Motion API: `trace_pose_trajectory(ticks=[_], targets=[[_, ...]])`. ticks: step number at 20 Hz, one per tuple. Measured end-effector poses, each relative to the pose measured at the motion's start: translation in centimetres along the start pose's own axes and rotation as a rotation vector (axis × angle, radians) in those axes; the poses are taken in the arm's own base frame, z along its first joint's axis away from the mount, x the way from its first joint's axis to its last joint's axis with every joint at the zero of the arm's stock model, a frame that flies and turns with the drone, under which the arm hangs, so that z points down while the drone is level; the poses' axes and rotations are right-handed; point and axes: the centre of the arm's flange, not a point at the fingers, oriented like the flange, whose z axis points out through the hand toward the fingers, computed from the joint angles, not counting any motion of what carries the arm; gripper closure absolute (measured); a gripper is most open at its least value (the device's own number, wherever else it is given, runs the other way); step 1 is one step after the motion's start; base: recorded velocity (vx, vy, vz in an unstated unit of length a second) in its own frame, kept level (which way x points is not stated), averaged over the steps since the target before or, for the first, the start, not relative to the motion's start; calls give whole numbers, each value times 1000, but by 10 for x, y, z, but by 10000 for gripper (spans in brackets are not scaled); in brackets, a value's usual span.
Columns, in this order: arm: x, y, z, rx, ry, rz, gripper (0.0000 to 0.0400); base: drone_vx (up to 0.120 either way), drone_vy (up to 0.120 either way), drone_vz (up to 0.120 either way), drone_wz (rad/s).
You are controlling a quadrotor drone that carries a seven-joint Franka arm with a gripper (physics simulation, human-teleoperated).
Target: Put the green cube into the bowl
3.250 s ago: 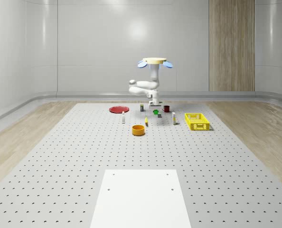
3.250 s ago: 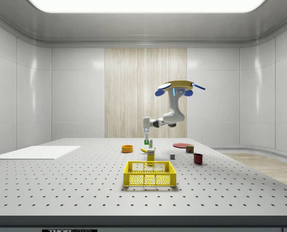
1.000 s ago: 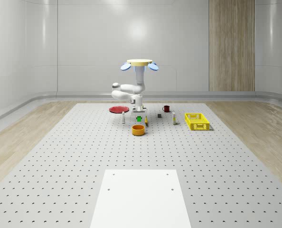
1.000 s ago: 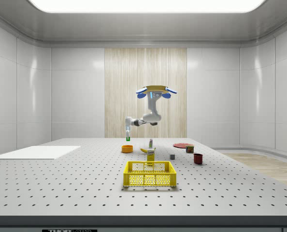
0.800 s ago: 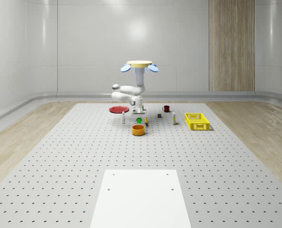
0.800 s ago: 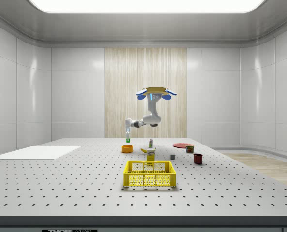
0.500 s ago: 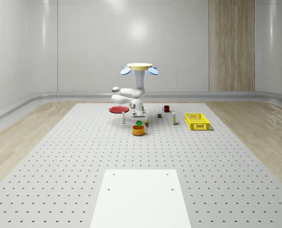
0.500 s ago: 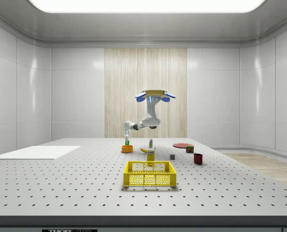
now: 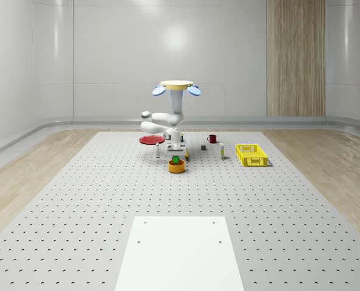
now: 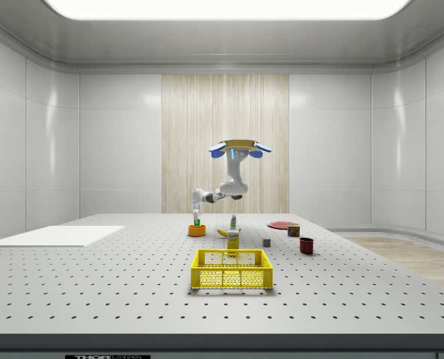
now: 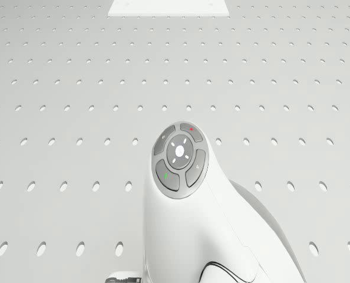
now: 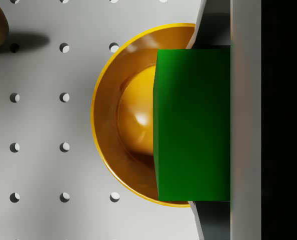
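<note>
White pegboard table (image 9: 77, 200) stretches beneath the hovering drone (image 9: 176, 86), whose gripper (image 9: 176, 154) clamps the green cube (image 12: 192, 122) directly above the orange bowl (image 12: 113, 117). With a yellow crate (image 9: 251, 155) at three o'clock, release seemingly comes next.

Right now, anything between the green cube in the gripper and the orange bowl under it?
Nothing. In the wrist view the green cube hangs directly over the orange bowl, whose bare interior shows beside it. The drone hovers above the table.
</note>
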Motion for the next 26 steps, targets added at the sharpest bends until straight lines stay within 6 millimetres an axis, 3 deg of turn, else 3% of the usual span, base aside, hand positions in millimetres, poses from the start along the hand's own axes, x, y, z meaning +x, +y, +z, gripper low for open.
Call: trace_pose_trajectory(ticks=[12,18,26], targets=[[-9,-9,36,0,-1,-15,149,0,0,0,0],[-11,-11,37,-1,2,-10,39,0,0,0,0],[-11,-11,23,-2,3,-11,5,0,0,0,0]])
